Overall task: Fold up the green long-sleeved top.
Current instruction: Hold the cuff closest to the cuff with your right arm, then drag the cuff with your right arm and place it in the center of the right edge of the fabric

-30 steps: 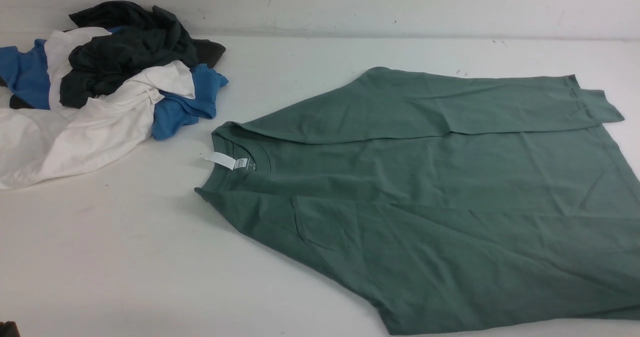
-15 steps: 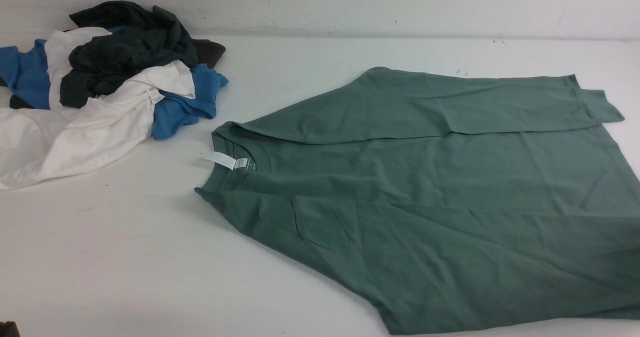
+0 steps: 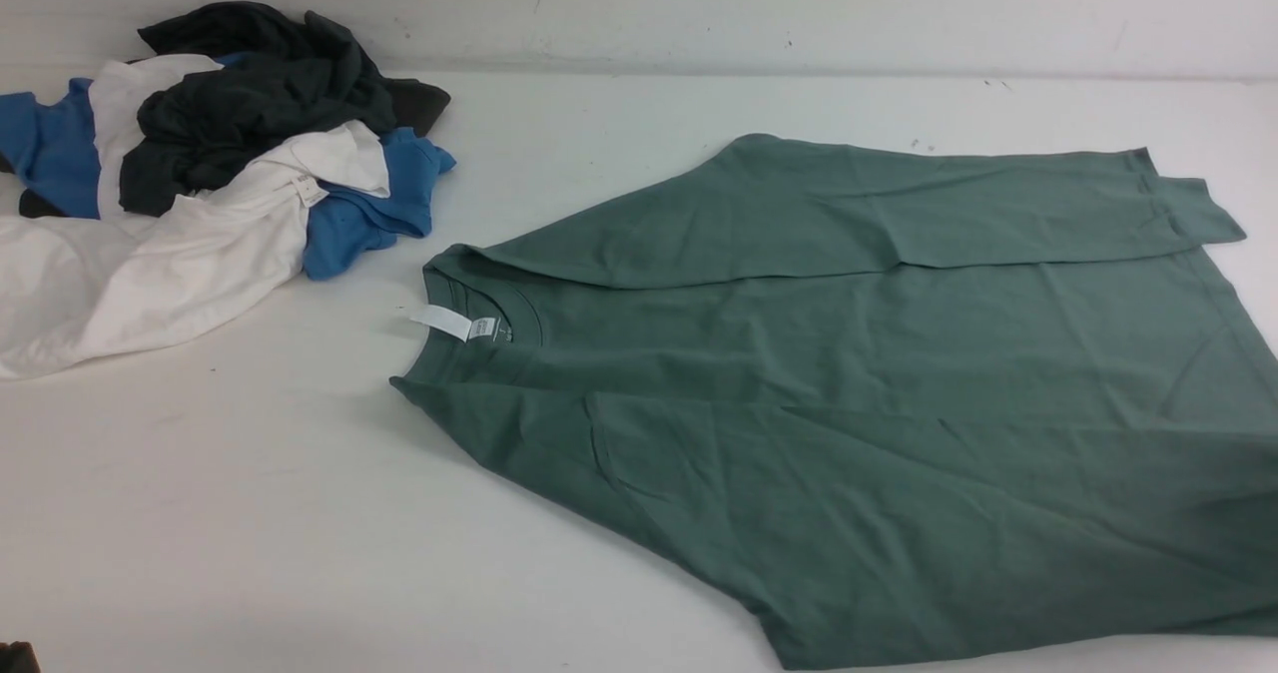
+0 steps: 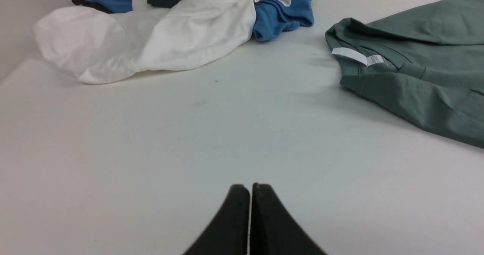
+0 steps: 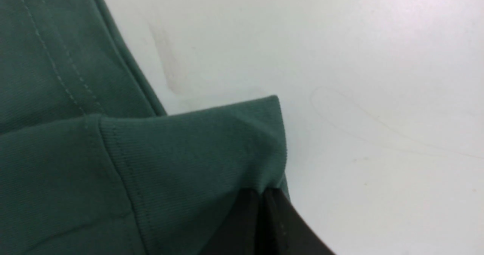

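Since the earlier frames almost nothing has moved in the front view: the top (image 3: 849,373) keeps the same outline and only the tag (image 3: 442,323) at its collar sits a touch differently. I judge from this that the fold has not advanced and a fresh grip is only just being taken. At the upper left of the front view a crumpled pile (image 3: 200,154) of charcoal, blue and white garments lies on the matte white table (image 3: 250,513), soft, rumpled and well apart from the work. The left gripper (image 4: 249,187), seen only in its wrist view, hovers over bare table with its black tapered jaws pressed together and nothing between them. From the centre to the right edge of the front view the top lies flat, collar toward the pile. It is a muted sage-green knit, matte and limp, with shallow creases. Both long sleeves appear laid across the body, the far sleeve (image 3: 849,214) ending in a ribbed far cuff (image 3: 1198,216) that pokes past the bottom edge at the upper right. The right gripper (image 5: 261,192) is out of the front view. Its wrist view shows black jaws closed on the corner of a ribbed cuff (image 5: 196,153), the fabric puckering into them, beside the double-stitched hem (image 5: 56,73). That pinch suggests the next step is lifting this sleeve toward the far side.
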`<state>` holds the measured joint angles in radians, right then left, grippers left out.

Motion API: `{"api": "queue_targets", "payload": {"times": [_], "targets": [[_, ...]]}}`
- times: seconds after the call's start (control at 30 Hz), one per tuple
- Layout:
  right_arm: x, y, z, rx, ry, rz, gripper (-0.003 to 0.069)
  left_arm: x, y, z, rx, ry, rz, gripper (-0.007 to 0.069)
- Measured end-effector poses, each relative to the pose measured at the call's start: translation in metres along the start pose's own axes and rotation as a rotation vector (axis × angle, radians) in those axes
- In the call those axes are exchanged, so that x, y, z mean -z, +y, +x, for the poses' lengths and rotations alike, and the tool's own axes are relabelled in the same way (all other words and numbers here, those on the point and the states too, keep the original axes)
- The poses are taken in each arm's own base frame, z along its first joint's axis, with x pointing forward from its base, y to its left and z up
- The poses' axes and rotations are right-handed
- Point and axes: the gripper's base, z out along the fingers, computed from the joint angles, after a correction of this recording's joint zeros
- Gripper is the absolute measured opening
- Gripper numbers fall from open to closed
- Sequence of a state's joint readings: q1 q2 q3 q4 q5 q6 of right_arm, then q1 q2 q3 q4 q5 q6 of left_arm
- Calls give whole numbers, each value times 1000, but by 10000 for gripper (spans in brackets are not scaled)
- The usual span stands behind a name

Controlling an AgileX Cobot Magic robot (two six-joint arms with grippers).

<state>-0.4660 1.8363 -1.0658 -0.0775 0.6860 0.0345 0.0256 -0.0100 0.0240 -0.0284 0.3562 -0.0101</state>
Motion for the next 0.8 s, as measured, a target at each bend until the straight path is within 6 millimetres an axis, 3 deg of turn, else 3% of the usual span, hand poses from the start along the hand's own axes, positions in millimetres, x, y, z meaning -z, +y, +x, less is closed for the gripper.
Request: {"api": "queue_targets", "payload": {"times": [0.2, 0.23, 0.3, 0.37, 0.47, 0.53, 0.67, 0.73, 0.8], "targets": [[60, -4, -24, 2, -164, 12, -5, 0, 0, 0, 0, 0, 0, -4], [85, -1, -34, 31, -244, 19, -5, 0, 0, 0, 0, 0, 0, -4], [109, 4, -41, 70, -320, 21, -5, 0, 0, 0, 0, 0, 0, -4], [140, 21, -51, 143, -421, 9, -5, 0, 0, 0, 0, 0, 0, -4], [163, 40, -60, 208, -508, -12, -5, 0, 0, 0, 0, 0, 0, -4], [186, 68, -71, 270, -612, -54, -5, 0, 0, 0, 0, 0, 0, -4], [192, 104, -88, 328, -712, -112, -5, 0, 0, 0, 0, 0, 0, -4], [184, 114, -98, 328, -726, -129, -5, 0, 0, 0, 0, 0, 0, -4], [160, 123, -110, 303, -704, -144, -5, 0, 0, 0, 0, 0, 0, -4]]}}
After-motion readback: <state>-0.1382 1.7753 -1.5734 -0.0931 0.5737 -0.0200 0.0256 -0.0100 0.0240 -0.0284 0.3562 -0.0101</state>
